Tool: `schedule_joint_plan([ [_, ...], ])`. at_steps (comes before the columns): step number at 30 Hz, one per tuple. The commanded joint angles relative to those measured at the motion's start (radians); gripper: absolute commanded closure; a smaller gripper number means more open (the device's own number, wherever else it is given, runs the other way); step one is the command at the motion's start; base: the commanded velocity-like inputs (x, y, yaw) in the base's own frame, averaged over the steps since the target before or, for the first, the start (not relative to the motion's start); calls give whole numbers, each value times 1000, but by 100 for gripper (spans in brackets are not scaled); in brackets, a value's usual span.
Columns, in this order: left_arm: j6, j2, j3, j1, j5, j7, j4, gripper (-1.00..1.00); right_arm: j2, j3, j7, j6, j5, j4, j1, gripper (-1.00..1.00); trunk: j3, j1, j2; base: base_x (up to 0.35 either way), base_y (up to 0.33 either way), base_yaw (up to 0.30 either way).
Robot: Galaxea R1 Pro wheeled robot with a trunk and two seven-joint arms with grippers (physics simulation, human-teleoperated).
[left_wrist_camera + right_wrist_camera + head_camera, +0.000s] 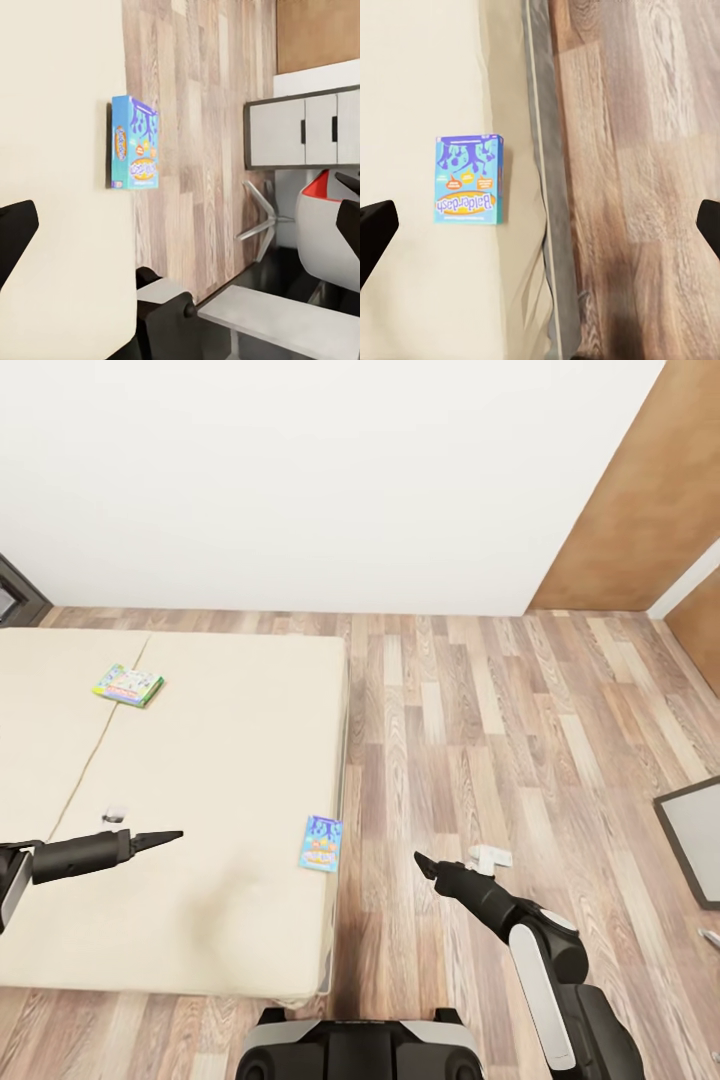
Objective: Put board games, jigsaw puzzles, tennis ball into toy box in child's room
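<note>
The board games show in the head view as two flat boxes on the bed (200,780). The small blue game (321,843) lies close to the bed's right edge, down toward the near corner. The green-edged game (129,685) lies far from it, up toward the far edge, beside the seam that runs across the beige mattress. The left gripper (172,836) hangs over the middle of the bed, and its thin black fingers are wide open, seen edge-on. The right gripper (421,858) hangs over the wood floor (520,740), just past the bed's right edge, and its fingers are wide open too. Both are well apart from the games and hold nothing. A grey panel (695,840) shows at the right side of the floor.

In the left wrist view, the small blue game (135,142) sits at the bed's edge, with the floor beyond it. A grey cabinet (304,135) stands further off. Two black fingertips (15,232) show at the picture's sides, wide apart.

In the right wrist view, the small blue game (469,180) lies flat on the mattress beside the bed's grey edge strip (544,187). Black fingertips (375,232) sit far apart at the sides here as well, so both grippers stand open.
</note>
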Motion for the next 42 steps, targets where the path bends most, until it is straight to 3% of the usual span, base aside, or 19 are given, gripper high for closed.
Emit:
schedule_joint_plan([
  [1,10,0,2,-1,-5,-6,0,-100,1,-3,6,6,1,-1,-1,-100,0,1,-2,0,0,4],
  [9,11,-4,0,0,-5,-6,0,-100,14,-2,6,-1,1,2,-1,-100,14,1,-2,0,0,51],
  [16,12,-33,2,1,-10,-7,1,-100,9,-3,8,-1,1,5,-1,-100,25,1,-2,0,0,70],
  [42,10,-35,5,1,-4,-16,-1,-100,14,-3,8,-4,1,5,-1,-100,68,1,-2,0,0,46],
])
